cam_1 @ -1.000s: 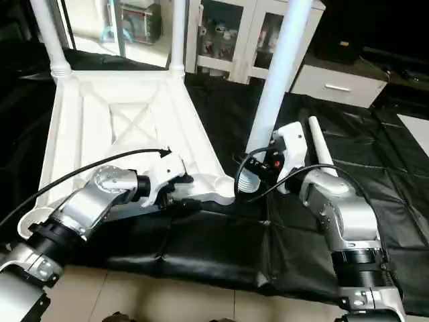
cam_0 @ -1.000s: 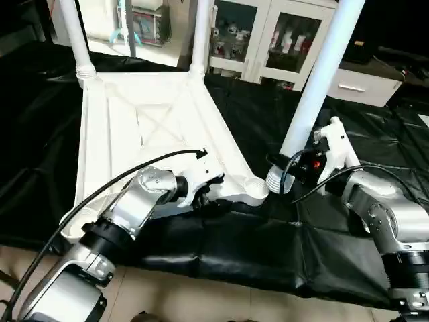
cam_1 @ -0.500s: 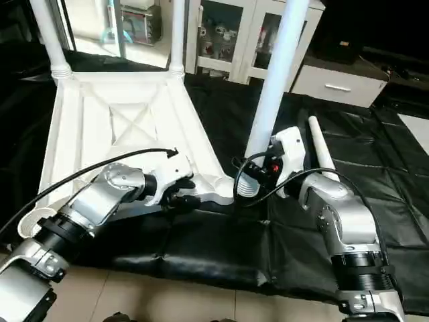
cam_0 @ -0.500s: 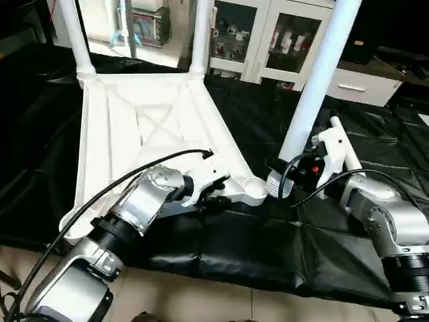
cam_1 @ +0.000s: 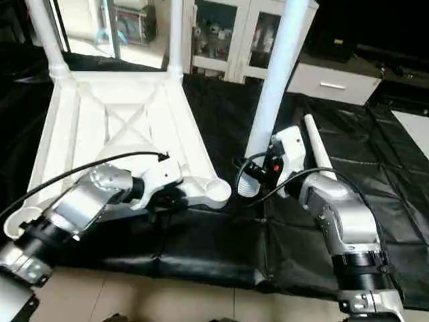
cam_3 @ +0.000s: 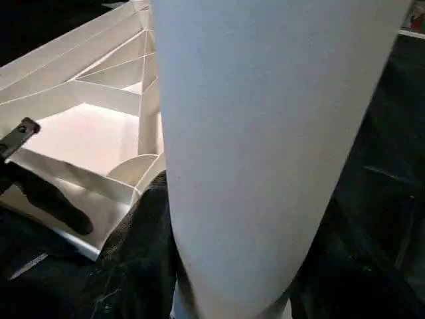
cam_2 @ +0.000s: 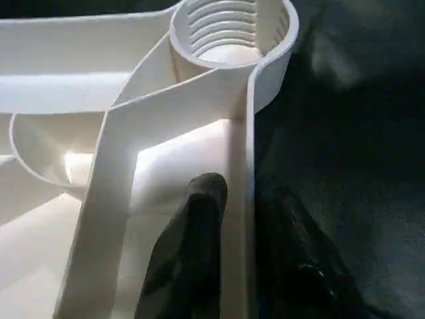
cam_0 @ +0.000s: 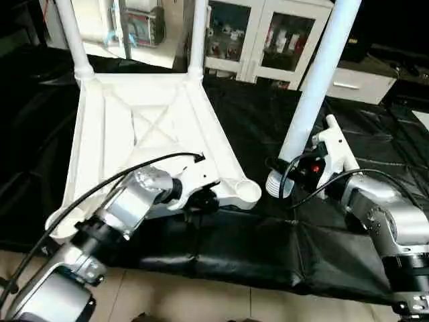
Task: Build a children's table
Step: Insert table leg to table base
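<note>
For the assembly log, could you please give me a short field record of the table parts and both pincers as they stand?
table top: upside down on black sheet
fitted legs: two, far corners
near socket: unfilled, threaded
left pincer: straddling the top's edge wall near that socket
right pincer: shut on third leg, upright beside the socket
spare leg: lying on sheet

No text, label, brand, number or sign is showing legibly anywhere in these views. The white plastic parts are plain, and the items behind the glass cabinet doors (cam_0: 268, 40) in the background are appearing too small to read.
</note>
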